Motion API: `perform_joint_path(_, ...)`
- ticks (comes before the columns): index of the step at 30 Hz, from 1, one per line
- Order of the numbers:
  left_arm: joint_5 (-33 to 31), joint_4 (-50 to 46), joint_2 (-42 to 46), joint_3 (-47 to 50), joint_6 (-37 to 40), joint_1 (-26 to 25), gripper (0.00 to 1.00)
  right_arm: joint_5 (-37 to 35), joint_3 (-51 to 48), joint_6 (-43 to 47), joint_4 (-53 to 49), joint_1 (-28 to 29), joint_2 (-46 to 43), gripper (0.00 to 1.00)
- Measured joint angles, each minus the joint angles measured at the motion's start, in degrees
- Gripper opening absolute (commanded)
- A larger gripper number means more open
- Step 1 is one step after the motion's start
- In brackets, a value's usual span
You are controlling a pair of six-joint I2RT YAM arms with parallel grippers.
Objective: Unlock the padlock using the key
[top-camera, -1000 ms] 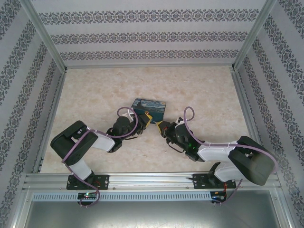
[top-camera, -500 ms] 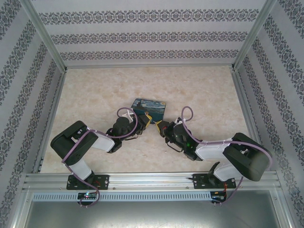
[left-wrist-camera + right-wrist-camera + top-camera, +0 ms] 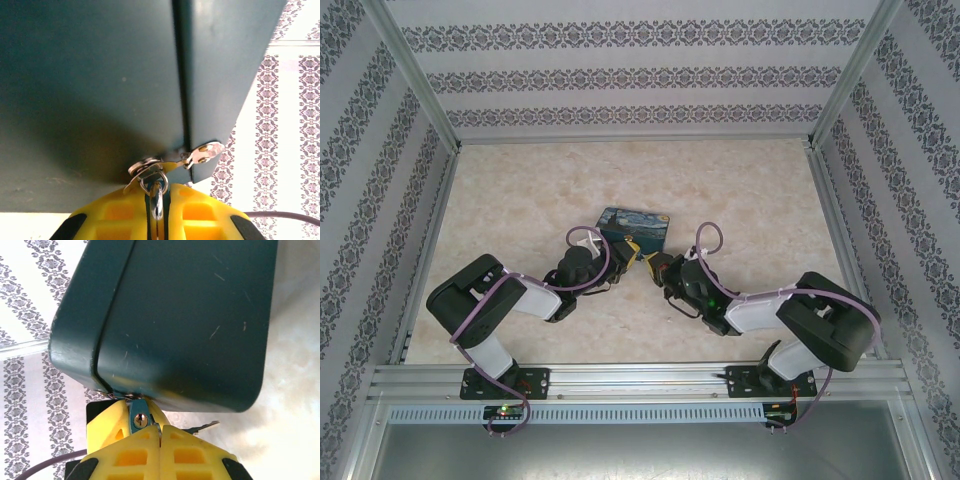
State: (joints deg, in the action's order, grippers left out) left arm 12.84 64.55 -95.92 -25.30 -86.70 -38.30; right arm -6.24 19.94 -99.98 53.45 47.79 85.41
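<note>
Marbled beige tabletop [image 3: 520, 200] between patterned walls carries the painted box [image 3: 638, 224], and both arms meet at its near corner. Over the last second the left arm has not stirred. The right arm has swung its elbow inward and slid its wrist a little to the left, bringing the right gripper [image 3: 160, 434] closer to the box corner. The left gripper [image 3: 157, 192] is closed almost fully on the padlock [image 3: 140, 420], which hangs from the hasp at the box's lower edge. Its blue body is turned so the keyhole faces the right wrist camera. The right gripper's fingers are pressed together, with a thin sliver of metal at their tips that is most likely the key [image 3: 157, 428]. It sits just right of the keyhole, which looks empty. That shift reads as the approach for insertion: the lock is steadied and the key nearly lined up, but not yet in. A small move leftward and forward seems needed before any turn
</note>
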Motion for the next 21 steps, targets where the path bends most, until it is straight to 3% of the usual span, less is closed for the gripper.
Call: perform_joint_path(21, 0.0, 0.9, -0.2, 0.3, 0.0, 0.0, 0.0, -1.2, -3.2, -0.2, -2.3, 0.0, -5.8, 0.0)
